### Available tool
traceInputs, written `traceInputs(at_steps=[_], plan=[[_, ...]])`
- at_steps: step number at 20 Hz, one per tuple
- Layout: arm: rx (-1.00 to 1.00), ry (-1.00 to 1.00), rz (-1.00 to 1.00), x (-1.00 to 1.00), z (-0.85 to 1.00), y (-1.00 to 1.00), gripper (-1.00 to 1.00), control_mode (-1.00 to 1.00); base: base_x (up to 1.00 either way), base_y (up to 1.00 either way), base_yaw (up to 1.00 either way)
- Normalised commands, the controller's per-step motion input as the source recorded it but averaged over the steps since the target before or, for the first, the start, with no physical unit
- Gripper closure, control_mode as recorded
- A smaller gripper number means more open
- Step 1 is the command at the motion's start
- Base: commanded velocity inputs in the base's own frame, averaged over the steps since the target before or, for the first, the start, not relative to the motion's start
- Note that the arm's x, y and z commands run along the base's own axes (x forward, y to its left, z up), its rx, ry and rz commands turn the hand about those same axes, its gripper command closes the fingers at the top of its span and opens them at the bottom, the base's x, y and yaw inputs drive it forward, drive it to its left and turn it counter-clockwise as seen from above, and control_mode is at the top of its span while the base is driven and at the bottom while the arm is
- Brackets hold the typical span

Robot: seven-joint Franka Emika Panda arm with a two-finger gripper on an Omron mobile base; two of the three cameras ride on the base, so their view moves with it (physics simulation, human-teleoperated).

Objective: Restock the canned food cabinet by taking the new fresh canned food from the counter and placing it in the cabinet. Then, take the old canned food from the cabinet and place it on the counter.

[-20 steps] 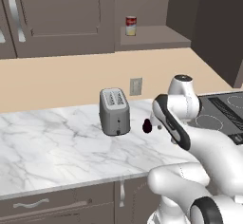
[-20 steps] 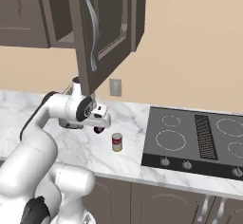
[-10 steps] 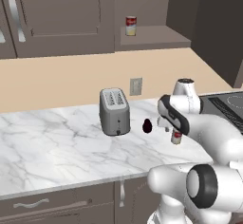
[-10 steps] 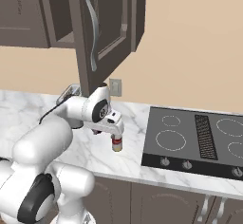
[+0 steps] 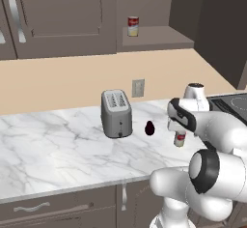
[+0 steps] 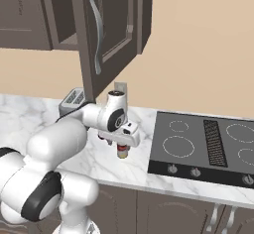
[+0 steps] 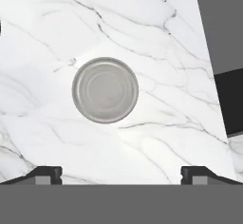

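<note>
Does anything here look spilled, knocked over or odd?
Nothing stands out. The can stands upright on the counter under the open hand, another can stands upright in the cabinet, and the toaster sits square. A small dark object beside it is unclear.

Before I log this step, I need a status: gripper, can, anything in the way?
Gripper open above counter can, not gripping. Old can on cabinet shelf. Toaster stands clear.

Below my end effector point(image 6: 122, 144) the can point(image 6: 122, 151) is half hidden by the hand, its label too small to read. From the hand camera I see just its lid. The small dark thing point(image 5: 149, 128) beyond it I can't identify.
</note>
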Motion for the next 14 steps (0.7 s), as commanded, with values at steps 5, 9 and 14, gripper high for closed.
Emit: traceInputs(at_steps=[5,9,14], plan=[[0.00,-0.12,0.00,0.06,-0.31,0.00,-1.00,-1.00,0.00,0.00,0.00],[-0.01,-0.15,0.00,0.10,-0.26,0.00,-1.00,-1.00,0.00,0.00,0.00],[-0.03,-0.11,0.00,0.09,-0.15,0.00,-1.00,-1.00,0.00,0.00,0.00]])
